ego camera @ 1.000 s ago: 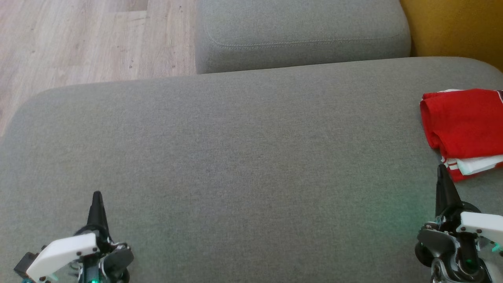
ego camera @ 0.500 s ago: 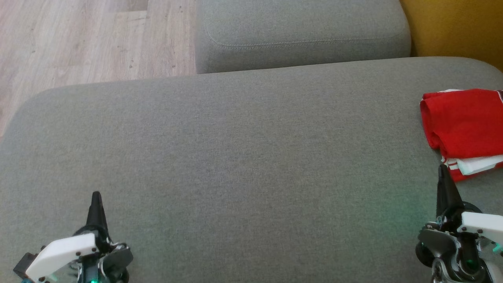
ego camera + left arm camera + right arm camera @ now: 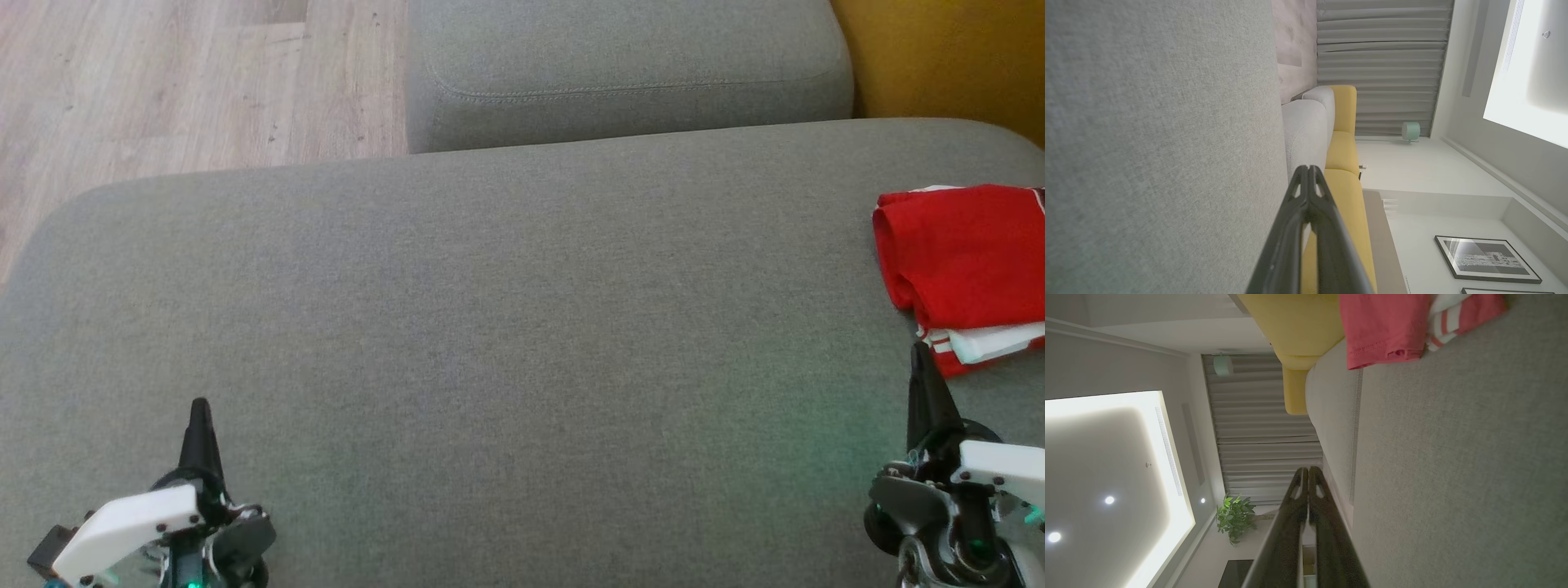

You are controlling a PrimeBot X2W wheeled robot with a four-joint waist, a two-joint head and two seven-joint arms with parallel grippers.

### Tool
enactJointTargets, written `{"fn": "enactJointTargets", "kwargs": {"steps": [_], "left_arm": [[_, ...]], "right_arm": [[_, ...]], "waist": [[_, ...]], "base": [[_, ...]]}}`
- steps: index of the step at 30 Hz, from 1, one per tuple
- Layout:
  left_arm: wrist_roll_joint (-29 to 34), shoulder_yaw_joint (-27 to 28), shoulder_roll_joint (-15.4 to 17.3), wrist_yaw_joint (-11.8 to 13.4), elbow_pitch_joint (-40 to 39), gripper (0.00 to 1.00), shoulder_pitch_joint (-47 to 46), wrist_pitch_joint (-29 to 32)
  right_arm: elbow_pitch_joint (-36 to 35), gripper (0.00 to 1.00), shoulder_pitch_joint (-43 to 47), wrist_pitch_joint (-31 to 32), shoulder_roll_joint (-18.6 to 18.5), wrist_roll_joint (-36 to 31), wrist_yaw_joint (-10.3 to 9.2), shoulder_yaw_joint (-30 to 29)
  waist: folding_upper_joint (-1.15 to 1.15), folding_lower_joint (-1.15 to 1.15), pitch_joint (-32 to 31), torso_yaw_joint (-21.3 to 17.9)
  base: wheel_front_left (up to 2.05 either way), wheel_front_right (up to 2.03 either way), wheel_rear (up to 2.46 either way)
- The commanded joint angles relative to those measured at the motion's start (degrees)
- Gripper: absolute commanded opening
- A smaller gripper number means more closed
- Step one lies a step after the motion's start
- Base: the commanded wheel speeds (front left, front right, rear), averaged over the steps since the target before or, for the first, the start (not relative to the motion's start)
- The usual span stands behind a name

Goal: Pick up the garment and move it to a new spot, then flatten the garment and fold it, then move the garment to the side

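Garment (image 3: 963, 253) stays folded aside on the sofa (image 3: 522, 327), left claw (image 3: 200, 406) and right claw (image 3: 920, 351) pinched empty, so I reckon we're done.

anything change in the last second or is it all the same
Nothing visibly changed. The left gripper and right gripper are both shut and low over the near part of the grey cushion. The folded red garment lies at the cushion's right side.
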Motion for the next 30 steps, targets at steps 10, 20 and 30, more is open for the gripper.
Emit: {"fn": "enactJointTargets", "kwargs": {"steps": [10,20,30], "left_arm": [[0.5,2.3,0.3,-0.4,-1.6,0.0,-2.9,0.4],[0.6,2.5,0.2,-0.4,-1.5,0.0,-2.9,0.5],[0.8,2.6,0.1,-0.4,-1.5,0.0,-2.9,0.6]], "right_arm": [[-1.8,0.0,-3.1,0.4,-0.2,-0.2,-0.04,0.8],[-1.8,0.0,-3.1,0.6,-0.1,-0.3,-0.04,0.6],[-1.8,0.0,-3.1,0.7,0.0,-0.5,-0.04,0.5]], "waist": [[0.0,0.0,0.0,0.0],[0.0,0.0,0.0,0.0],[0.0,0.0,0.0,0.0]], "base": [[0.0,0.0,0.0],[0.0,0.0,0.0],[0.0,0.0,0.0]]}}
